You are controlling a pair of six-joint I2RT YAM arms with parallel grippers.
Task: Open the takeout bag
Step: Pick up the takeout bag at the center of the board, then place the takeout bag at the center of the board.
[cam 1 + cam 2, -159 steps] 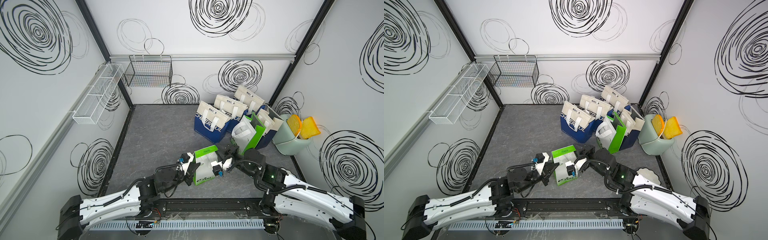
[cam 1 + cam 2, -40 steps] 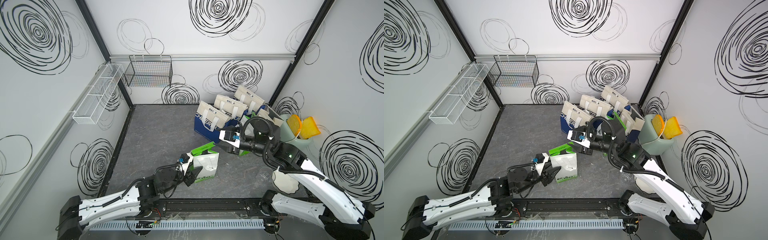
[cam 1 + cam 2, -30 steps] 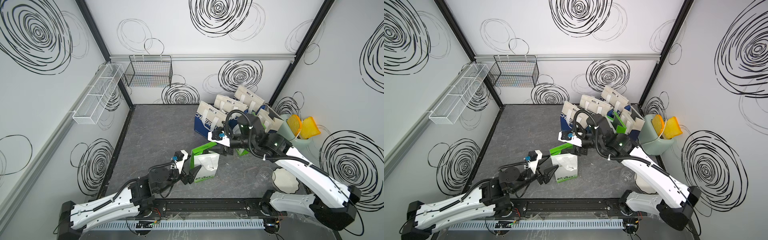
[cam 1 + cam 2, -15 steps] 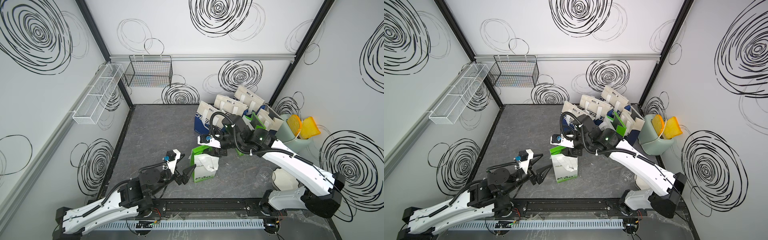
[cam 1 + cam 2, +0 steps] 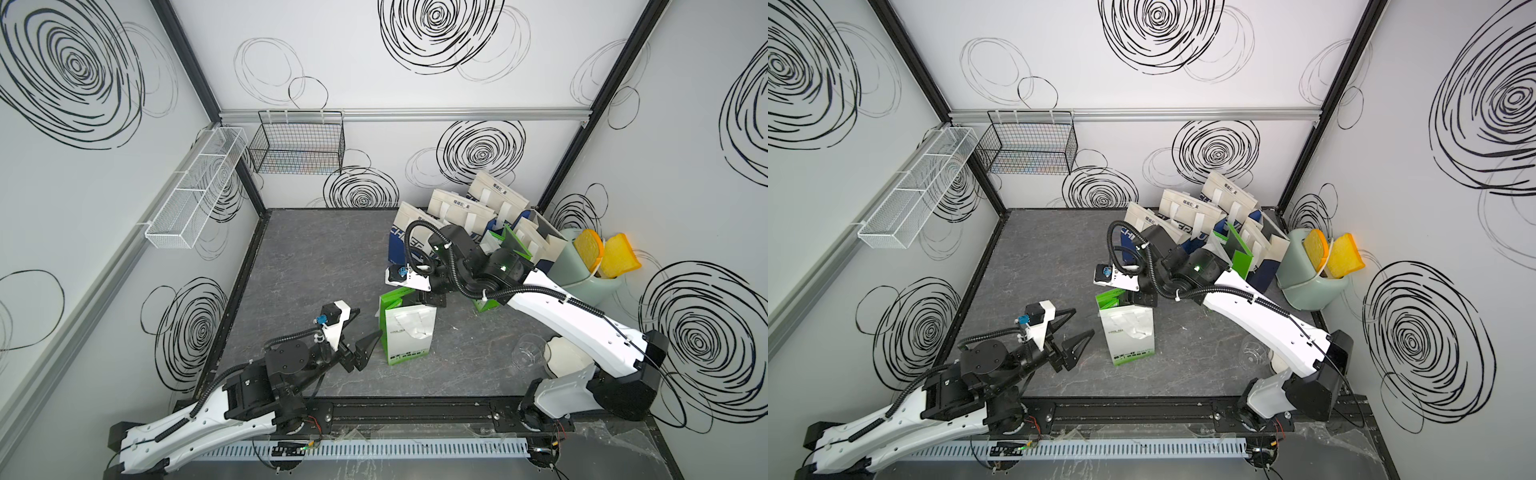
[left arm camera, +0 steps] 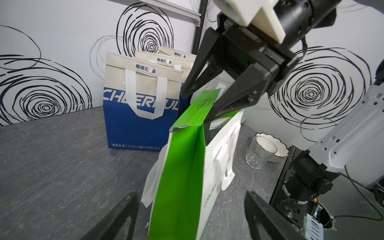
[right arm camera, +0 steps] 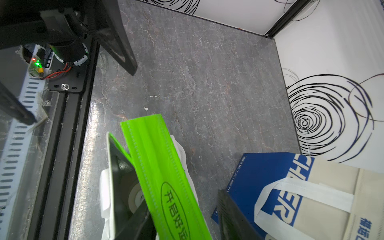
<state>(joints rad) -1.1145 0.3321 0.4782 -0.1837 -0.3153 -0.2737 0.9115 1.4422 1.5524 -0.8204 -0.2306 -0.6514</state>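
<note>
The takeout bag (image 5: 409, 338) (image 5: 1129, 332) stands upright near the front middle of the floor, white with green sides and a raised green flap (image 7: 158, 166). My right gripper (image 5: 428, 301) (image 6: 196, 107) hangs over its mouth with the jaws apart astride the flap. One finger (image 7: 137, 224) sits inside the bag against the flap, and the other finger (image 7: 234, 216) stays clear outside it. My left gripper (image 5: 370, 322) (image 5: 1084, 320) is wide open just left of the bag, holding nothing. In the left wrist view the bag's green side (image 6: 180, 176) stands ahead.
Blue and beige bags (image 5: 419, 232) crowd the back right with another green and white bag (image 5: 505, 245). A green bin (image 5: 586, 270) sits in the right corner. A glass (image 5: 525, 353) and a white bowl (image 5: 563, 357) lie at front right. Wire baskets (image 5: 297, 149) hang on the walls.
The right arm swung left over the bag, and its jaws narrowed around the flap. The left gripper drew back left from the bag.
</note>
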